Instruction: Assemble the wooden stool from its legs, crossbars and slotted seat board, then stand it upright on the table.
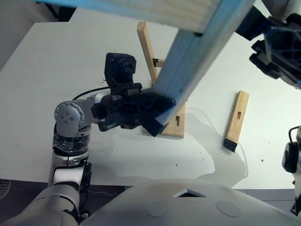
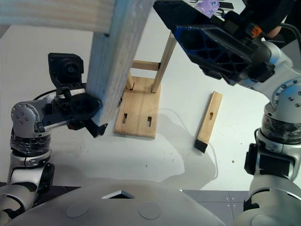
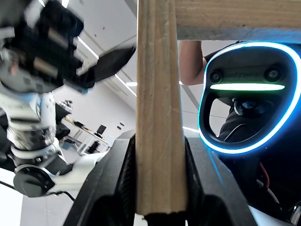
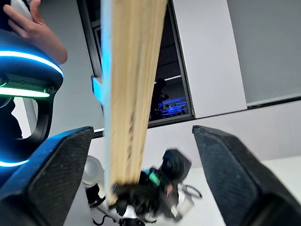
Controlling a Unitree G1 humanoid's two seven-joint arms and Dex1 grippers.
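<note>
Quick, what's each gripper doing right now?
Left gripper: shut on the wooden leg.
Right gripper: open, approaching that leg.

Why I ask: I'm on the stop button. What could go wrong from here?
1. The left claw clamps only the bottom end of the raised leg, so the leg and its crossbar could twist or slip.
2. The right claw is open just short of that leg; closing off-centre may shove it.
3. The seat board below already carries a standing leg, which a swing could knock out.
</note>
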